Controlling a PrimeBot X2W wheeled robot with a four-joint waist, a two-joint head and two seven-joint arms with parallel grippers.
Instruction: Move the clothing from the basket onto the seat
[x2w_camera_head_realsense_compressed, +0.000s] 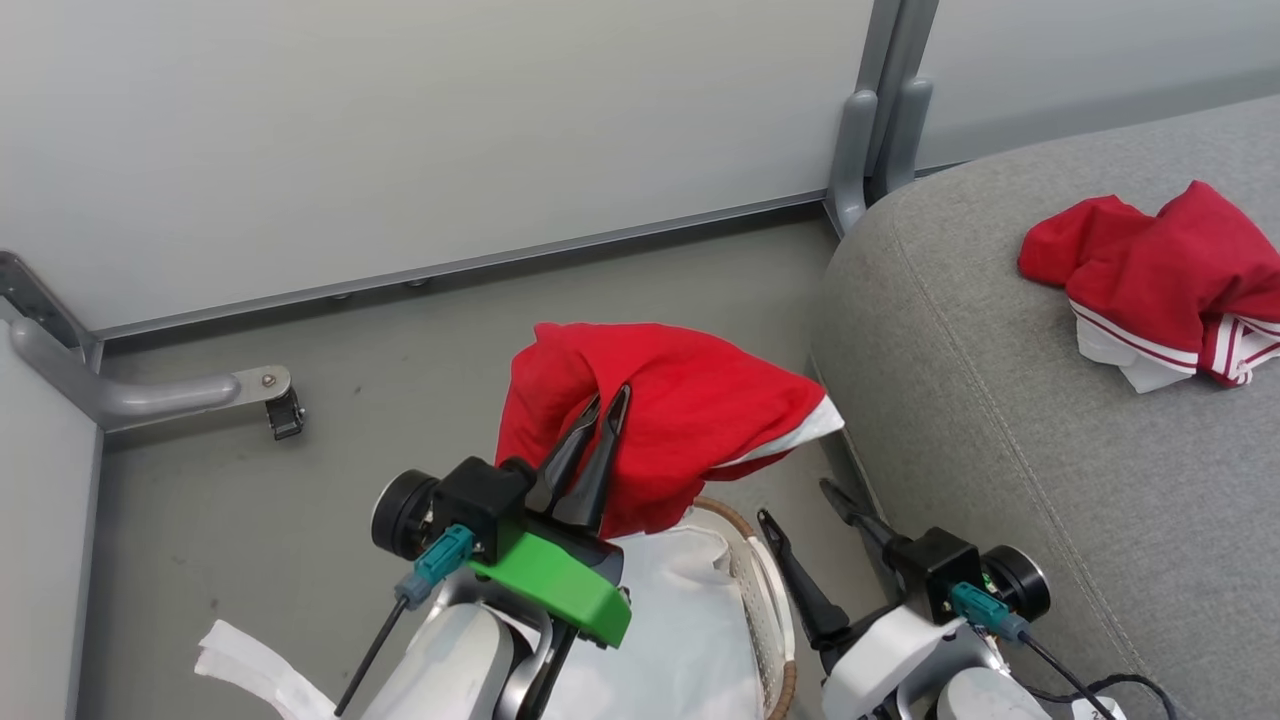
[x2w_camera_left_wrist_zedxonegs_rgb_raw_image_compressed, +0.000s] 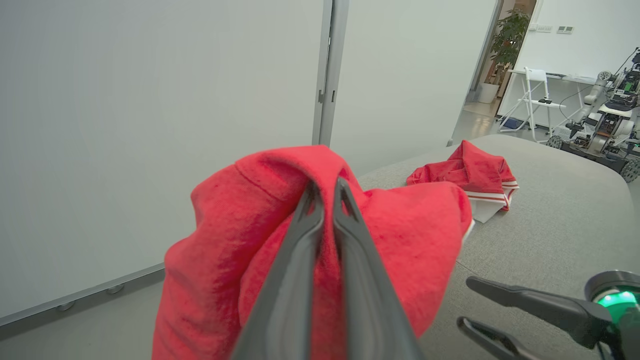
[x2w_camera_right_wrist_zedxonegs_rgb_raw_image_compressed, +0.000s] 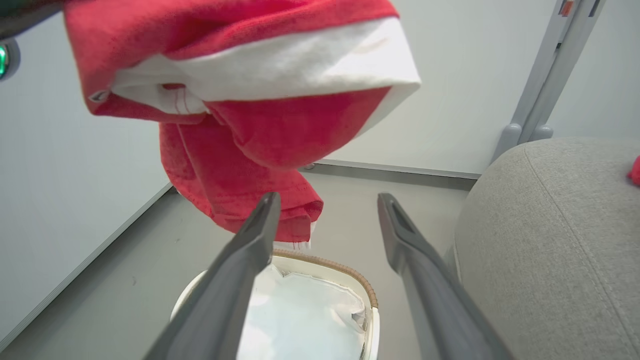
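Left hand (x2w_camera_head_realsense_compressed: 611, 397) is clenched on the clothing (x2w_camera_head_realsense_compressed: 700, 400), its two dark fingers pinching a fold near the top of the bundle so the rest hangs loose beneath. At the centre of the head view the red garment is raised above the basket (x2w_camera_head_realsense_compressed: 772, 575), whose brown rim and white liner (x2w_camera_head_realsense_compressed: 680, 630) sit at the bottom centre. In the right wrist view its lowest hem hangs just over that rim. Lifting it this high probably serves to clear the rim before it travels sideways.

Right hand (x2w_camera_head_realsense_compressed: 797, 502), at the lower right, is released, fingers spread wide and grasping nothing. It sits between basket and seat (x2w_camera_head_realsense_compressed: 980, 420), apparently about to take hold of the cloth.

The seat takes up the right side of the frame, and a second red garment (x2w_camera_head_realsense_compressed: 1140, 265) with striped white trim lies on it at the upper right. The held piece seems to be mid-transfer, bound for the same place.
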